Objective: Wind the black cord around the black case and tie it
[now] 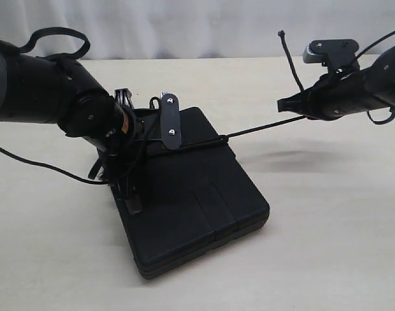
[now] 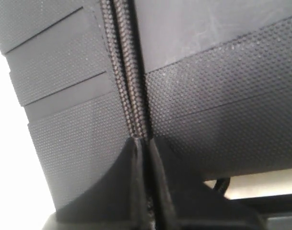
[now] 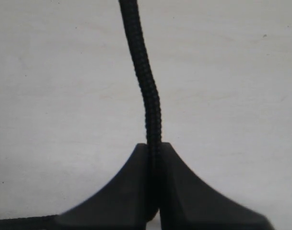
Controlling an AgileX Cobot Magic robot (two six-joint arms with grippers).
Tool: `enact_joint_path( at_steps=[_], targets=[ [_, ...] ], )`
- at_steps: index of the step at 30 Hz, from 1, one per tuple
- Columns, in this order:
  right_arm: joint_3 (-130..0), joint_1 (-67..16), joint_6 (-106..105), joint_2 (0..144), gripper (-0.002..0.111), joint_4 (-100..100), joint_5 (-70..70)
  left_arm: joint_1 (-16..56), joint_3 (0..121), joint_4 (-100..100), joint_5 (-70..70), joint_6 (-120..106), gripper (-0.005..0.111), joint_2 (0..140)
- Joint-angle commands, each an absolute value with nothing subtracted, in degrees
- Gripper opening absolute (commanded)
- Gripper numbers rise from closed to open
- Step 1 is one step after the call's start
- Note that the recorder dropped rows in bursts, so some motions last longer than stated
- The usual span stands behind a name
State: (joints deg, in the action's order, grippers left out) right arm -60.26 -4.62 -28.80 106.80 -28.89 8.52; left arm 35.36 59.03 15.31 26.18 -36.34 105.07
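Black cord [image 1: 262, 128] crosses closed black case [image 1: 197, 194], taut to the right; left fingers [image 2: 102, 182] pinch it at case's left edge, right fingers [image 3: 117, 191] pinch it over open table [image 1: 327, 246].

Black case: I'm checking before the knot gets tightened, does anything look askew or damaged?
Nothing looks damaged. The black case lies turned at an angle on the table; the black cord runs taut from its lid to the right gripper, which is shut on it.

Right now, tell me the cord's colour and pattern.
The cord is black with a fine braided weave. It shows best in the left wrist view.
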Motion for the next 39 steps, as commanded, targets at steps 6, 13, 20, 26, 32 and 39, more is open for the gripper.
enact_joint_path(
  at_steps=[6, 13, 20, 26, 32, 39],
  targets=[
    [-60.3, -2.9, -29.3, 110.2, 0.004, -27.4, 3.3, 34.6, 58.0, 16.1, 31.7, -36.3, 0.0, 106.6],
    [-60.3, -1.3, -29.1, 111.5, 0.004, -28.3, 3.9, 34.6, 58.0, 16.1, 31.4, -36.3, 0.0, 106.6],
    [-61.2, -1.3, -29.1, 111.5, 0.006, -28.3, 4.4, 34.6, 58.0, 16.1, 31.2, -36.3, 0.0, 106.6],
    [-63.1, -1.5, -29.1, 111.2, 0.052, -30.4, 8.4, 34.6, 58.0, 16.0, 29.5, -36.3, 0.0, 106.6],
    [-63.1, -1.3, -29.3, 106.0, 0.059, -30.4, 12.8, 34.6, 58.0, 15.9, 29.3, -36.3, 0.0, 106.6],
    [-63.1, -1.6, -37.7, 100.8, 0.052, -30.9, 21.9, 34.6, 58.0, 15.9, 25.2, -35.4, 0.0, 106.6]
  ],
)
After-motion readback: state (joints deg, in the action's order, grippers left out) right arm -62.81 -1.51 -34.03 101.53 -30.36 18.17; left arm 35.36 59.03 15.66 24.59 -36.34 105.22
